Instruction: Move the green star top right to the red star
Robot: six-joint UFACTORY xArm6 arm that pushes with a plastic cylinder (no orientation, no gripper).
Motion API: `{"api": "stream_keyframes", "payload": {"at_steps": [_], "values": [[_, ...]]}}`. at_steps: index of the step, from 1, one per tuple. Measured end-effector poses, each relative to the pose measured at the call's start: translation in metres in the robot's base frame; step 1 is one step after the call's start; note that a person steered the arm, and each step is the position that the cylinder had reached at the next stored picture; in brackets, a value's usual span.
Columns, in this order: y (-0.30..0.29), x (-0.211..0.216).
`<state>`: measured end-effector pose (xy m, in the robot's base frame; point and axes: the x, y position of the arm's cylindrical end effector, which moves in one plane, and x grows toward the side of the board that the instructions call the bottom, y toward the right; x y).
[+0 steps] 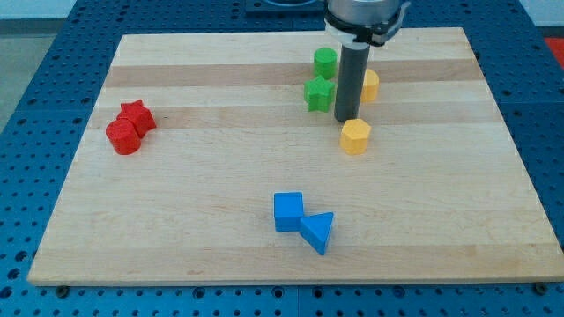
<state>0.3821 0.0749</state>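
Just to the view's left of my tip (345, 120) sits the green star (319, 92), close beside the rod but seemingly not touching it. No writing or brand can be read anywhere. My tip is a bare rod end with nothing to open or close; it stands on the board (176, 220). A green cylinder (325, 62) lies up-left of it, a yellow block (369, 84) pokes out on the rod's right, and a yellow hexagon (354, 136) sits just below-right. Far to the left are the red star (137, 115) and red cylinder (122, 136), touching. Well below lie a blue cube (288, 212) and blue triangle (318, 232), touching.
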Motion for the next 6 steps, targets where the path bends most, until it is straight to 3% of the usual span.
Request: {"api": "stream_keyframes", "payload": {"at_steps": [2,6], "values": [[-0.012,-0.021],[-0.134,-0.078]]}}
